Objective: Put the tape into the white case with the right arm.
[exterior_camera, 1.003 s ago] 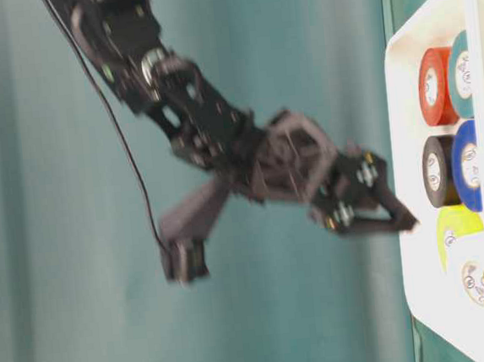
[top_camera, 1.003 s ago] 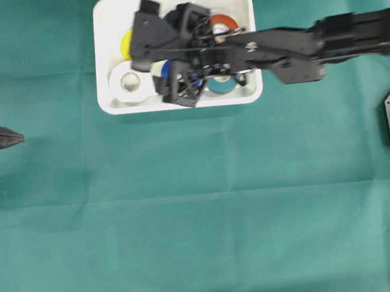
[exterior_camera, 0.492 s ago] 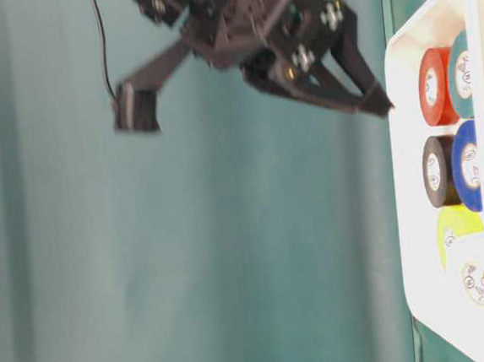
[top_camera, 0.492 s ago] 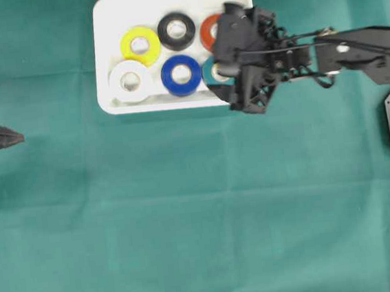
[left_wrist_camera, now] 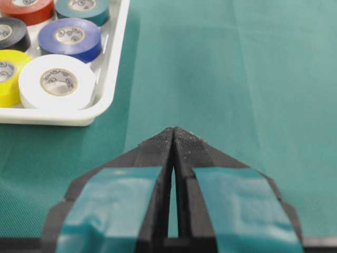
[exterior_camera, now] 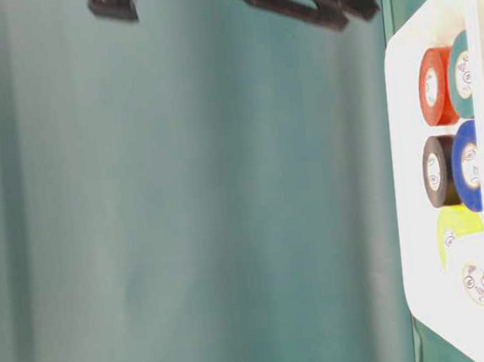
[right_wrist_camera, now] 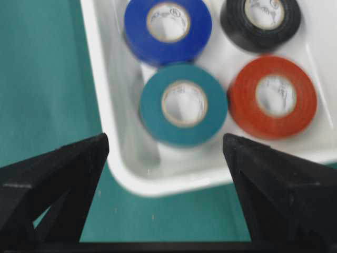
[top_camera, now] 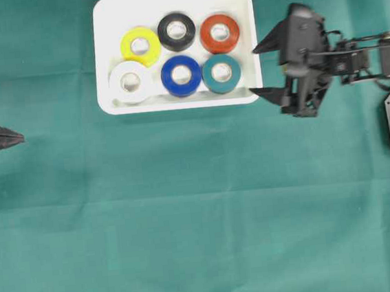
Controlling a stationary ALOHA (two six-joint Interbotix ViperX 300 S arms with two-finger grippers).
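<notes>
Teal tape [top_camera: 221,73] in white case [top_camera: 240,3], beside right pincer [top_camera: 259,69] (agape)

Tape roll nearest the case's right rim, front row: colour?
Teal tape roll; right wrist view shows it best.

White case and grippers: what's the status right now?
Right gripper open, empty, beside white case. Left gripper shut, idle. Six tape rolls in case. Nothing in the way.

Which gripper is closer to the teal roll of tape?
The right gripper. It hangs open just past the white case's right edge, close to the teal roll. The left gripper sits shut at the far left of the table, well beyond the case's other side.
</notes>
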